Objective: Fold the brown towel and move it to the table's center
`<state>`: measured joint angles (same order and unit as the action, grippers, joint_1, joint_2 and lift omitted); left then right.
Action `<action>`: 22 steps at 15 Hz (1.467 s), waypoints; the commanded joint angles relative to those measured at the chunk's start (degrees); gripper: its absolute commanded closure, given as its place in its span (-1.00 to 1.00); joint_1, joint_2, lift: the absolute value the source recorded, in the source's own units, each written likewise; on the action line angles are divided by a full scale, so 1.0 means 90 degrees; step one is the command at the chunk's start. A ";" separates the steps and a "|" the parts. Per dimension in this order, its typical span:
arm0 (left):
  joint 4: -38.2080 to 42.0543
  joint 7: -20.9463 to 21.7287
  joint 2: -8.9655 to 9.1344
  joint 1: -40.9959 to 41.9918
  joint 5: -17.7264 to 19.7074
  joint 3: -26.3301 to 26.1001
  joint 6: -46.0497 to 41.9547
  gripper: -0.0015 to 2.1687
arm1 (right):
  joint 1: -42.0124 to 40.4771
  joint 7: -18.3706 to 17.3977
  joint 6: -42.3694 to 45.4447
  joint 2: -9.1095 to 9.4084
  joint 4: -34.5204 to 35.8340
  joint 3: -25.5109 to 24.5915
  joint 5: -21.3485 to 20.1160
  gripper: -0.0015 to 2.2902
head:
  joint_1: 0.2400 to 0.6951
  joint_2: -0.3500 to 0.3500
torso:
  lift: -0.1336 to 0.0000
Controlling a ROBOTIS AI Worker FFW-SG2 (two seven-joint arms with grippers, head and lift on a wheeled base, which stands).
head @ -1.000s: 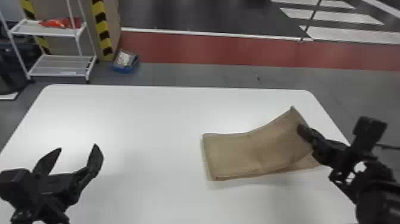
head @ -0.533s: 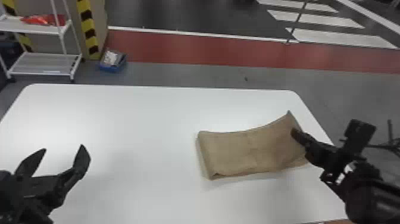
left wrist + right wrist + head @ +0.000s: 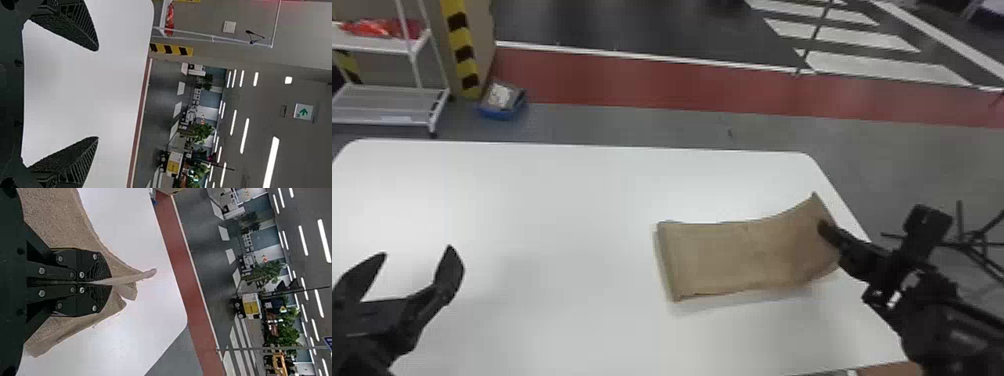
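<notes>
On the right part of the white table [image 3: 557,215] the brown towel [image 3: 727,255] lies as a flat strip, its right end lifted and curved upward. My right gripper [image 3: 824,230] is at that raised end. In the right wrist view the right gripper [image 3: 107,282] is shut with a fold of the brown towel [image 3: 55,217] pinched between its fingers; a bit of cloth sticks out past the tips. My left gripper [image 3: 419,252] stands open at the table's left side, apart from the towel. The left gripper [image 3: 98,94] has bare tabletop between its fingers in the left wrist view.
Beyond the table's far edge are a white shelf rack [image 3: 392,102] and a blue box [image 3: 503,102] on the floor. A dark stand [image 3: 977,240] is to the right of the table. Something brown [image 3: 887,369] lies at the near right edge.
The head view has shifted, so the table sits farther left in it. The towel's right end, in the right gripper, has moved left and its lower layer no longer juts out at the right.
</notes>
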<state>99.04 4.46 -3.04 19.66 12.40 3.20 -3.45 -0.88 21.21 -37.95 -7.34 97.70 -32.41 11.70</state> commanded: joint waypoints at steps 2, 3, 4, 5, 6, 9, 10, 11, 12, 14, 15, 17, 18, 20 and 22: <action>-0.0009 -0.0007 -0.0014 0.0003 -0.0001 0.0006 0.0008 -0.93 | 0.0146 -0.0013 -0.0095 -0.0063 -0.0221 -0.0061 -0.0001 -1.00 | 1.00 -0.69 | -0.45; -0.0009 -0.0007 -0.0014 0.0013 0.0009 0.0015 0.0008 -0.93 | 0.0146 -0.0013 -0.0134 -0.0083 -0.0211 -0.0100 0.0009 -1.00 | 1.00 -0.69 | -0.45; -0.0018 -0.0007 -0.0014 0.0013 0.0009 0.0025 0.0008 -0.93 | 0.0146 -0.0013 -0.0193 -0.0102 -0.0211 -0.0159 -0.0001 -0.99 | 1.00 -0.70 | -0.45; -0.0048 0.0003 -0.0024 -0.0007 0.0009 0.0015 0.0008 -0.93 | 0.0156 -0.0013 -0.0310 -0.0229 -0.0211 -0.0178 -0.0021 -0.95 | 1.00 -0.70 | -0.45; -0.0077 0.0003 -0.0024 -0.0026 0.0009 -0.0004 -0.0011 -0.93 | 0.0156 -0.0013 -0.0408 -0.0366 -0.0250 -0.0198 -0.0030 -0.94 | 1.00 -0.72 | -0.45; -0.0155 0.0022 -0.0014 -0.0065 0.0009 -0.0043 -0.0011 -0.93 | 0.0166 0.0016 -0.0486 -0.0629 -0.0582 -0.0198 -0.0118 -0.94 | 1.00 -0.78 | -0.45; -0.0155 0.0032 -0.0014 -0.0065 0.0009 -0.0043 -0.0011 -0.93 | 0.0186 0.0036 -0.0467 -0.0698 -0.0738 -0.0178 -0.0167 -0.94 | 1.00 -0.83 | -0.45; -0.0155 0.0032 -0.0014 -0.0065 0.0009 -0.0053 -0.0011 -0.93 | 0.0215 0.0055 -0.0427 -0.0756 -0.0904 -0.0149 -0.0226 -0.94 | 1.00 -0.85 | -0.45; -0.0165 0.0032 -0.0014 -0.0094 -0.0001 -0.0063 -0.0011 -0.93 | 0.0264 0.0104 -0.0330 -0.0805 -0.1100 -0.0110 -0.0294 -0.94 | 1.00 -0.87 | -0.45; -0.0184 0.0032 -0.0014 -0.0124 -0.0001 -0.0073 -0.0011 -0.93 | 0.0420 0.0172 0.0256 -0.0903 -0.1627 0.0037 -0.0470 -0.93 | 1.00 -0.89 | -0.45; -0.0184 0.0032 -0.0014 -0.0134 -0.0001 -0.0102 -0.0011 -0.93 | 0.0479 0.0270 0.0491 -0.0913 -0.1793 0.0086 -0.0509 -0.93 | 1.00 -0.90 | -0.45; -0.0263 0.0042 -0.0053 -0.0202 0.0009 -0.0180 -0.0129 -0.94 | 0.0527 0.0465 0.0686 -0.0913 -0.2018 0.0115 -0.0548 -0.93 | 1.00 -0.90 | -0.45; -0.0311 0.0042 -0.0053 -0.0241 0.0009 -0.0209 -0.0148 -0.94 | 0.0518 0.0495 0.0686 -0.0922 -0.2057 0.0125 -0.0587 -0.93 | 1.00 -0.89 | -0.45; -0.0399 0.0042 -0.0092 -0.0348 0.0019 -0.0317 -0.0148 -0.94 | 0.0527 0.0651 0.0666 -0.1010 -0.2242 0.0164 -0.0646 -0.92 | 1.00 -0.89 | -0.45; -0.0517 0.0042 -0.0102 -0.0485 0.0019 -0.0414 -0.0129 -0.94 | 0.0537 0.0856 0.0725 -0.1049 -0.2457 0.0173 -0.0704 -0.82 | 1.00 -0.90 | -0.45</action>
<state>95.12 4.84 -3.87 16.18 12.56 0.07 -4.71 3.89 28.29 -31.88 -16.54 76.96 -30.95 5.69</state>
